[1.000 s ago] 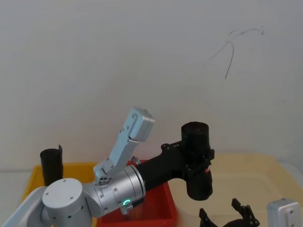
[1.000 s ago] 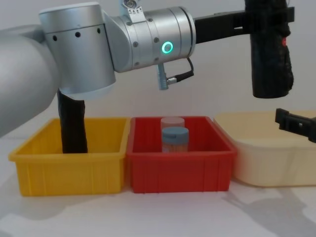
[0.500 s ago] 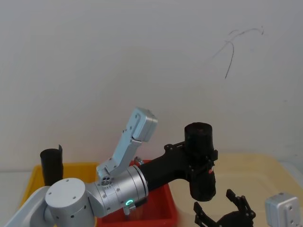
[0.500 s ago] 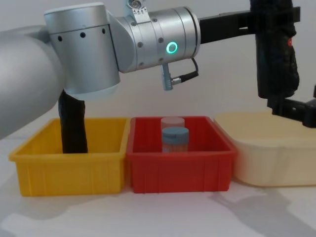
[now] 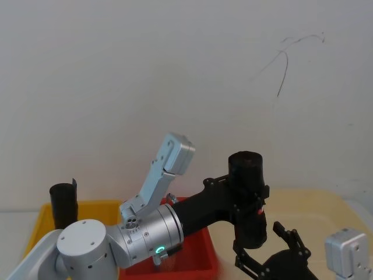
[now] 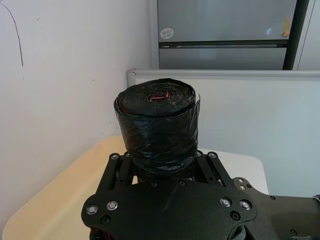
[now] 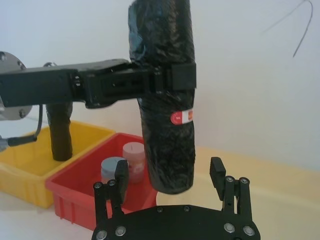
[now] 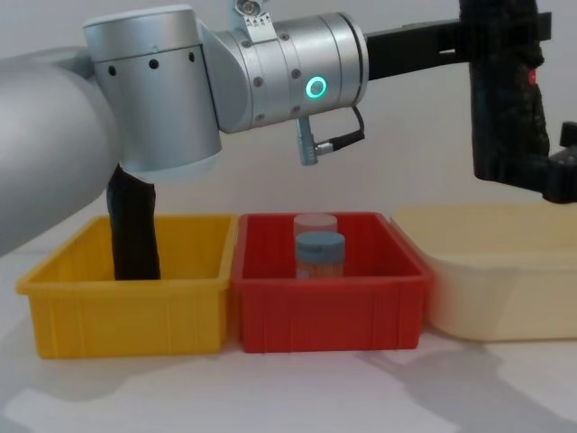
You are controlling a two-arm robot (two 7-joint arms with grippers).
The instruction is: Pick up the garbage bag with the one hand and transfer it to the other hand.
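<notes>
Left claw [image 5: 247, 195]: closed around the garbage bag [image 5: 250, 224], a tall black roll of glossy, wrinkled thin plastic. The roll is gripped around its upper half, with its top end standing clear above the claw. It is held upright in the air, well above the bins, over the side of the cream plastic tub [image 8: 496, 289] nearest the red plastic bin [image 8: 329, 311]. A small red and white sticker [image 7: 182, 116] is seen on the roll just below the grip.

Right claw [image 7: 169, 174]: raised under the bag with its fingers [image 7: 121, 175] spread wide. One finger is placed on each side of the roll's lower end, and a gap is seen on both sides. Nothing is held.

Worktop [image 8: 270, 388]: white, with three bins set in a row. A yellow plastic bin [image 8: 126, 316] is on the left, the red one in the middle, and the cream tub on the right. A second black roll [image 8: 135, 234] is stood upright in the yellow bin. A blue-lidded clear jar [image 8: 320, 257] is stood in the red bin, with a pink-lidded jar [image 8: 315, 221] just behind it.
</notes>
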